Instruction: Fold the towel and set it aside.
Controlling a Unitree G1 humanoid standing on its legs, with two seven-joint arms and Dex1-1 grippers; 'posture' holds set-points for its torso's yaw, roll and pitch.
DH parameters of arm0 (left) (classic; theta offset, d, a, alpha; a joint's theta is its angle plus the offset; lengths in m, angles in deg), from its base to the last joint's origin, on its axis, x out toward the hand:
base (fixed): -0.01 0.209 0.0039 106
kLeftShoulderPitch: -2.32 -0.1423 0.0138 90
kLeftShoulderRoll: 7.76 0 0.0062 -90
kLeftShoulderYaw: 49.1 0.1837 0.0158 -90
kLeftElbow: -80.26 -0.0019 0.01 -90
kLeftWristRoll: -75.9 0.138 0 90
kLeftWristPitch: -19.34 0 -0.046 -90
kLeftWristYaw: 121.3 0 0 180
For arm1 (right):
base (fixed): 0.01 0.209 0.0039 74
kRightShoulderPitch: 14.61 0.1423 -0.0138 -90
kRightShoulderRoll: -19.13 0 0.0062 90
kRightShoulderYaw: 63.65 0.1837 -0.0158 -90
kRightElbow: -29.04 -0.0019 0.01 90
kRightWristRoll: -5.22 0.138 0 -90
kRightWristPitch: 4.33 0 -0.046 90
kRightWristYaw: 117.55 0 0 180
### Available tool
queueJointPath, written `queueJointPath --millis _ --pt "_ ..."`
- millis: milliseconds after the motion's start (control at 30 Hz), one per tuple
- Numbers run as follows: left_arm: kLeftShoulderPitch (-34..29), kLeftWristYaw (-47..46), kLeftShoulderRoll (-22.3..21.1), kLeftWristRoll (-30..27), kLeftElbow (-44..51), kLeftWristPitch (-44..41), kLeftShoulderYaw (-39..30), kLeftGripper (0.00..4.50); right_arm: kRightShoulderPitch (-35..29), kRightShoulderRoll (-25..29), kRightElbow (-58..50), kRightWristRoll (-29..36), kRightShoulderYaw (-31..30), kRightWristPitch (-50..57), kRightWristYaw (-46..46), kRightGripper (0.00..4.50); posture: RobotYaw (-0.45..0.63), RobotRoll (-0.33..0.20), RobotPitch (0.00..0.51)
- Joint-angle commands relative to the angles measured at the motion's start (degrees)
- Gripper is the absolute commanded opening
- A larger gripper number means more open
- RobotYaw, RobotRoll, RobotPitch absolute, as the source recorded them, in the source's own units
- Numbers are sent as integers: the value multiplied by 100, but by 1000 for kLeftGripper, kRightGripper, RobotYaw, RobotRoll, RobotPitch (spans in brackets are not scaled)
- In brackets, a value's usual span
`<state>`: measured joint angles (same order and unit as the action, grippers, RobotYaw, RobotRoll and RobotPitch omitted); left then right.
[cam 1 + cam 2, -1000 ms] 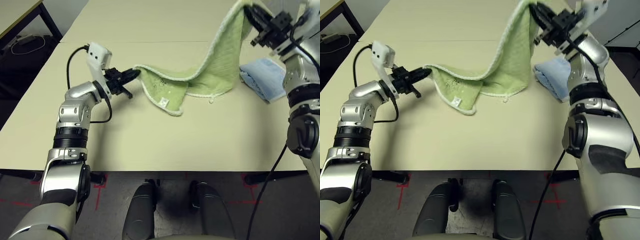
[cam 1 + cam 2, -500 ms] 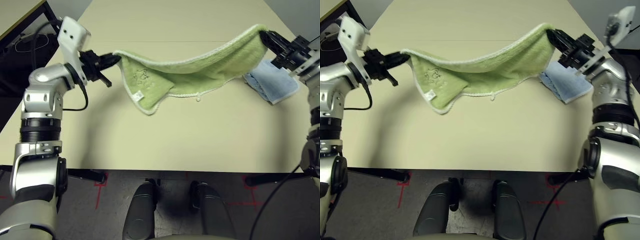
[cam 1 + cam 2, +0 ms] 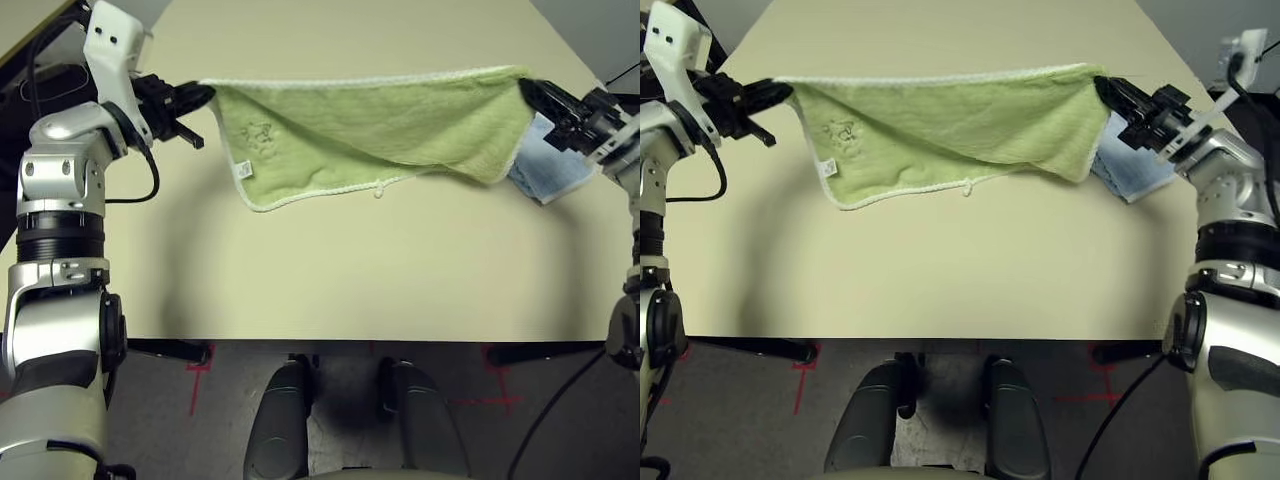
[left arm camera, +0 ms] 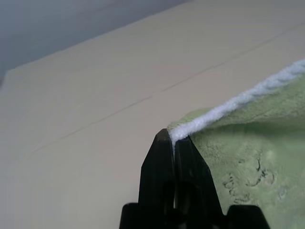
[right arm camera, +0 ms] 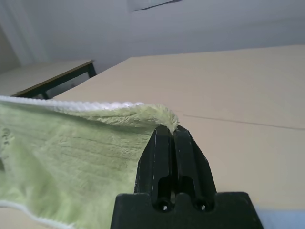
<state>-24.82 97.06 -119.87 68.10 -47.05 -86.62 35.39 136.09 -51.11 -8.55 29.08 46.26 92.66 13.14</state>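
— So where is the towel (image 3: 370,125) right now?

— Stretched in the air above the counter (image 3: 330,270), hung between the left gripper (image 3: 200,96) and the right gripper (image 3: 1102,88). Each has its jaws clenched on a top corner, which I judge is meant to pull the cloth flat for a fold.

— And the cloth itself?

— Light green terry, nubbly, edged in white stitching, with a small dark motif near the left corner. The top hem runs nearly straight; the bottom sags unevenly, one flap hanging lower.

— Anything else nearby?

— A light blue towel (image 3: 555,175) lies folded on the counter, behind the green towel's right end.
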Motion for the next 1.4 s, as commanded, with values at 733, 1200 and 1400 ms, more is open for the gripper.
queueJointPath --millis 733,1200,1400 --pt "1788 -1088 319 421 -2921 3723 -282 26 1416 167 1741 -211 447 -1853 -306 0 26 0 317" --pt "-559 2854 -1160 6 358 -124 346 26 -18 745 1056 -588 -358 -427 -2611 0 21 0 321" --pt "-541 3859 -1677 -296 917 -1137 493 26 -238 1076 1008 -779 -592 -316 -3083 0 21 0 311"
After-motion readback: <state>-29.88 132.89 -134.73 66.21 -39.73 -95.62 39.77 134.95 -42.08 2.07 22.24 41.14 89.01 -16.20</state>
